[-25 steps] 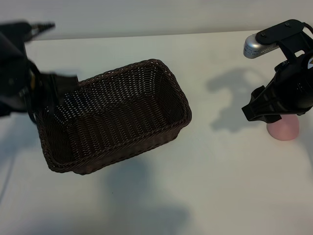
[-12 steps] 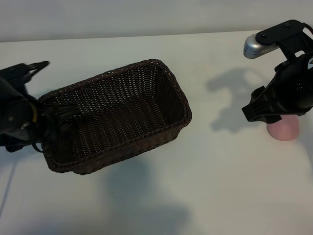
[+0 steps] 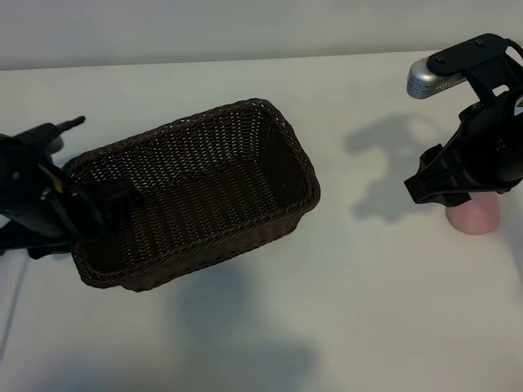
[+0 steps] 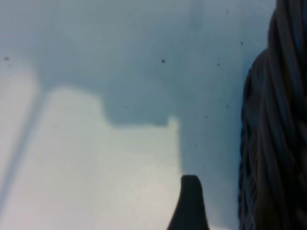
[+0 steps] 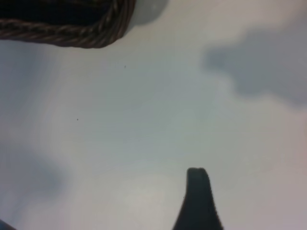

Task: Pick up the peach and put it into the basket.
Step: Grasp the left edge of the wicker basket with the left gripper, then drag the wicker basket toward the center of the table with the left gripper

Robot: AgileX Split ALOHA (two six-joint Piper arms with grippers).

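Observation:
The dark brown wicker basket stands left of the table's middle with nothing in it. The pale pink peach rests on the table at the far right, its top hidden under my right arm. My right gripper hangs just above and left of the peach, open and holding nothing. One of its fingers shows over bare table, with the basket's corner farther off. My left gripper is low at the basket's left end, open and holding nothing. One of its fingers stands beside the basket's wall, apart from it.
The white table carries soft shadows of both arms. A silver camera housing sticks out above the right arm. The table's far edge meets a pale wall.
My left arm has come down and toward the table's front along the basket's left end. The right arm, peach and basket have not moved.

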